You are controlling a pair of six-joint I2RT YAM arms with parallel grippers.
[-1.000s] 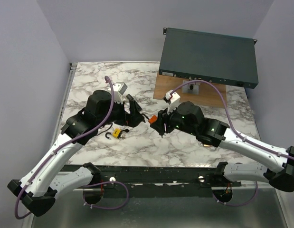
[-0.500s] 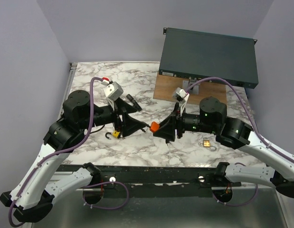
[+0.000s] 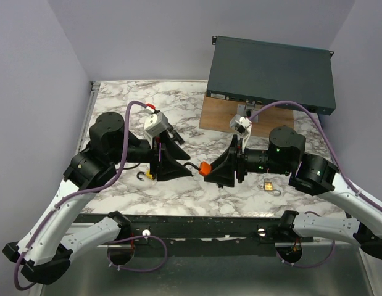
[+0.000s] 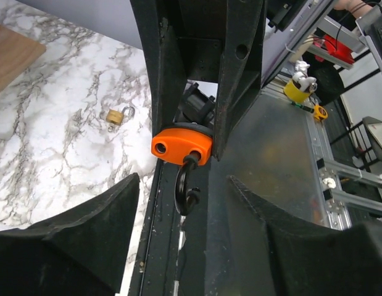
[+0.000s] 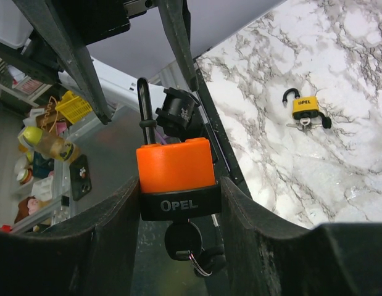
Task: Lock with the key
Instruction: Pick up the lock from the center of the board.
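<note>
An orange padlock (image 5: 176,166) with a black "OPEL" base is clamped between my right gripper's (image 5: 178,185) fingers. A black-headed key (image 5: 181,237) sits in its keyhole, with a ring hanging from it. Its black shackle (image 5: 143,105) is raised and open. In the left wrist view the padlock (image 4: 181,146) faces me and its shackle (image 4: 186,185) reaches in between the tips of my open left gripper (image 4: 183,203), without touching them. In the top view the left gripper (image 3: 183,169) and the right gripper (image 3: 210,170) meet tip to tip above the table's front middle, with the padlock (image 3: 205,168) between them.
A yellow padlock (image 3: 150,176) with an open shackle and keys lies on the marble under the left wrist; it also shows in the right wrist view (image 5: 305,106). A brass padlock (image 3: 269,185) lies at the front right. A wooden board (image 3: 240,120) and a dark rack unit (image 3: 271,74) stand at the back right.
Both wrists have swung to face each other. My left gripper has moved right, up to the orange padlock's shackle. My right arm has risen, uncovering the brass padlock.
</note>
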